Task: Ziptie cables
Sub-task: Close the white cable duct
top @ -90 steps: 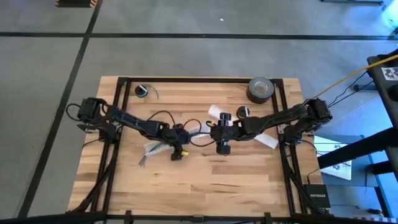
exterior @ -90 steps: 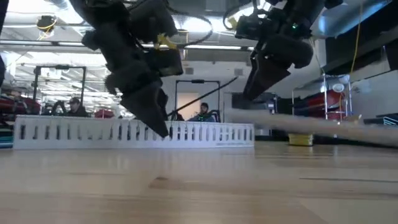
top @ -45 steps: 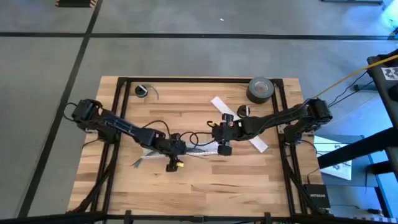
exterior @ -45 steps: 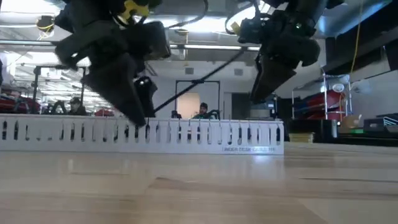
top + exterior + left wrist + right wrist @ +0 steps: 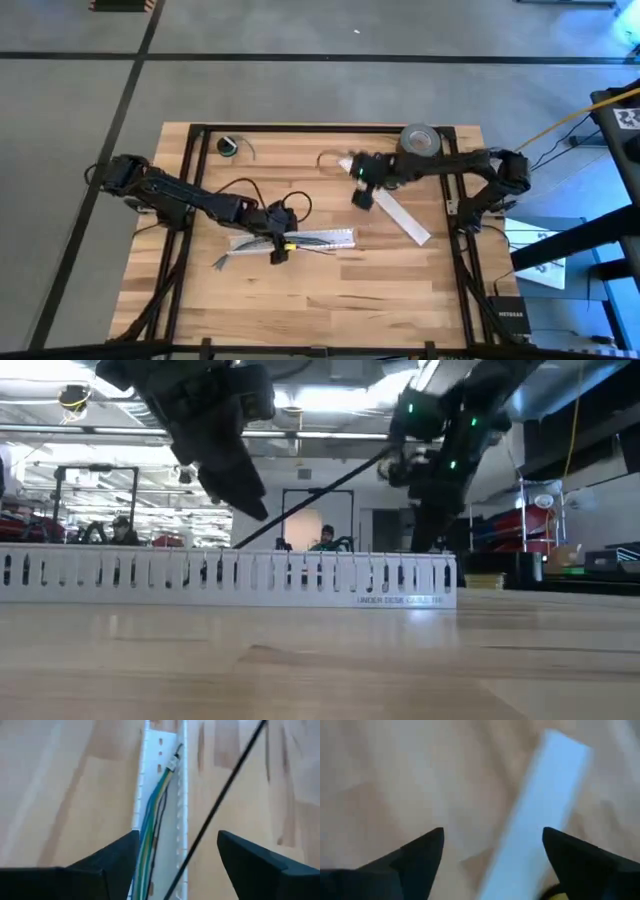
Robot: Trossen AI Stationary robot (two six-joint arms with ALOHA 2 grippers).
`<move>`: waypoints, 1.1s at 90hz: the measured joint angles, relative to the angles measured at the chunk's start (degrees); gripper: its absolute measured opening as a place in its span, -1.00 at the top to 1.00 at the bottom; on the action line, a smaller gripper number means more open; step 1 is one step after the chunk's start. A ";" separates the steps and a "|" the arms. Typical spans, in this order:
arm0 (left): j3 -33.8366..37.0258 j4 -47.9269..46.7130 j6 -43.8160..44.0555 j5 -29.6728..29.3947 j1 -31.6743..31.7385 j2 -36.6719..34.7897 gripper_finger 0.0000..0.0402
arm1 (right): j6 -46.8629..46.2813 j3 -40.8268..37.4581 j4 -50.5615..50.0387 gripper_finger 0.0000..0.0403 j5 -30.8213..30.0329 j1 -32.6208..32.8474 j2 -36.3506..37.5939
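Observation:
The cables (image 5: 155, 805), green, blue and black wires, lie lengthwise in a white slotted strip (image 5: 330, 238) in the middle of the table. My left gripper (image 5: 178, 837) hovers open just above the strip (image 5: 230, 575), its fingers to either side of the wires. The thin black ziptie (image 5: 220, 800) slants between those fingers. In the low view it rises from behind the strip toward the right (image 5: 320, 490). What holds its lower end is hidden. My right gripper (image 5: 362, 195) is open and empty, farther back over a second white strip (image 5: 405, 218).
A roll of grey tape (image 5: 420, 142) stands at the far right corner. A small dark round thing (image 5: 228, 146) sits at the far left, and my right gripper's own thin cable loops near the far edge. People (image 5: 327, 538) show in the room beyond.
My right gripper has pulled away from the slotted strip toward the table's far edge. My left gripper dipped toward the near edge by the strip, then rose above it. The slotted strip shifted a little in the first half second and now lies still.

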State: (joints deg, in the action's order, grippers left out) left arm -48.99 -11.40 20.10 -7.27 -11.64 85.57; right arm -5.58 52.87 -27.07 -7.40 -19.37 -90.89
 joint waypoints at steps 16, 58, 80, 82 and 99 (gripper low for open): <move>0.00 0.11 -0.93 -1.25 0.02 0.01 -0.26 | 2.70 -2.41 8.61 -0.67 1.08 -5.00 -0.92; 0.02 -0.04 -1.00 -1.95 0.08 0.04 -0.26 | 2.75 -6.16 21.07 -0.67 -0.73 -5.49 -8.83; 0.02 0.00 -1.02 -1.97 -0.03 0.04 -0.26 | 2.36 -6.00 21.64 -0.46 2.42 -5.58 -10.11; 0.02 0.00 -1.03 -1.96 -0.04 0.04 -0.26 | 2.36 -5.98 21.55 -0.42 2.48 -5.56 -10.14; 0.02 0.02 -1.01 -1.97 -0.04 0.04 -0.26 | 2.78 -5.95 21.30 -0.04 2.42 -5.40 -10.14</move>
State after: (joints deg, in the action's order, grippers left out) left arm -48.97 -11.38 19.09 -9.23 -11.68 85.60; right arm -2.80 46.92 -5.77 -4.98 -24.77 -101.03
